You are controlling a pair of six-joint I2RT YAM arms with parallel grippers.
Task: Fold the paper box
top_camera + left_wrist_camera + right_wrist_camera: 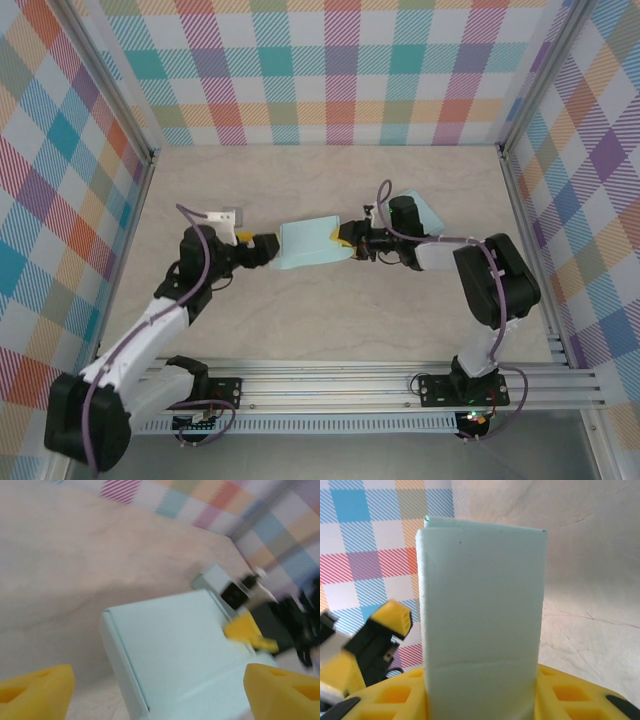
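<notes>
Bolted along the near rail [380, 385], both arm bases are being viewed closest from above, with the pale surface [330, 320] being spread out beyond them. Over it the left arm [150, 330] and the right arm [495, 280] are being held angled inward, toward the middle.

Between them the paper box [310, 243] is being presented with its long axis running left to right. It is being held lifted clear of the surface.

Its right end is being gripped by the right pincer [347, 241], which is closed partway onto the card. In the right wrist view the box is being seen rising from between the yellow fingers [570, 702].

At the left end, the left pincer [271, 250] is being held spread wide with nothing in it. In the left wrist view its fingers [35, 692] are being shown far apart, with the box corner just ahead between them and touching neither.

So the box is being offered directly to the right of the left pincer, end-on along its length. The free left end is judged nearer to the left arm, so the coming fold or pinch there is judged to be that arm's.
</notes>
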